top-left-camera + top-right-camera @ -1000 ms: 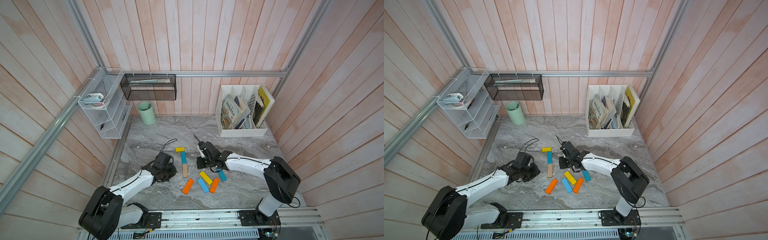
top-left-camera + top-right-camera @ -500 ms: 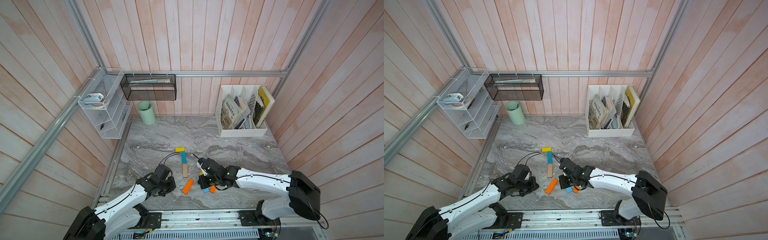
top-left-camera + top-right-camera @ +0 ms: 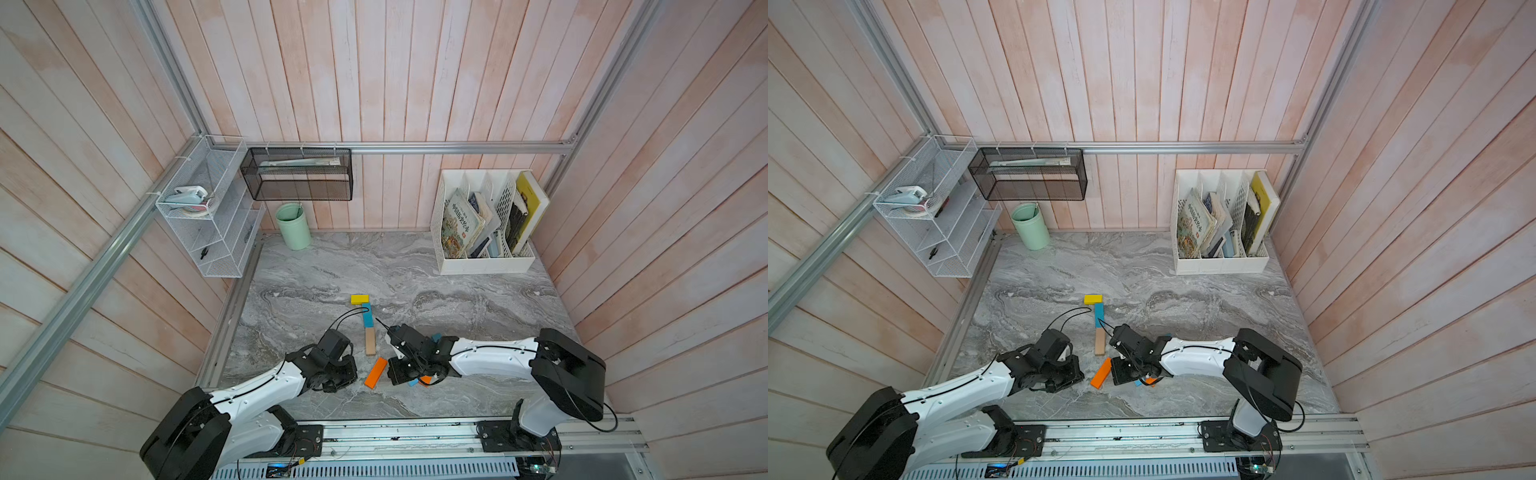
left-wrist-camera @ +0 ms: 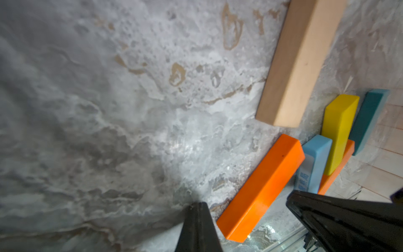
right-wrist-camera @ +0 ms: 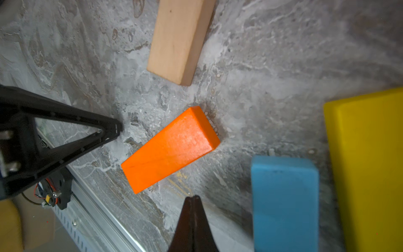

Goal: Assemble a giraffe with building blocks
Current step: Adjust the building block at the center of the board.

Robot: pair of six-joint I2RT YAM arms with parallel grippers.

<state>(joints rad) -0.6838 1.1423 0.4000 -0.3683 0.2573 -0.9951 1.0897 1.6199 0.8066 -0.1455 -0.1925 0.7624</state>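
Two closed claws flank a loose orange block [image 3: 375, 372] on the marbled surface [image 3: 316, 270], with the giraffe only part built. Its neck line runs from a yellow block [image 3: 359, 299] lying crosswise, through a teal block [image 3: 366, 314], to a tan block [image 3: 370, 343], set end to end toward the robot.

The orange block lies just beyond the tan block's free end, near it but not touching. Its long axis slants off the tan block's line toward the robot's left.

The left claw [image 4: 198, 205], fingers pressed together and empty, points in from the left of the tan block's end. Its tip is just beside the orange block's end farther from the tan block. The right claw [image 5: 193, 198], likewise shut on nothing, hangs to the right of that end, its tip near the orange block's long side.

Further right of the tan block, largely under the right arm in both top views, a light blue block [image 5: 283, 203], a second yellow block [image 5: 366, 163], a second orange block [image 4: 340, 165] and a second teal block [image 4: 368, 117] crowd together.

The coming move appears to turn on the slant: the orange block would need turning into line with the tan block and closing up against its end. Both claws look about equally near, and either would have to open first.
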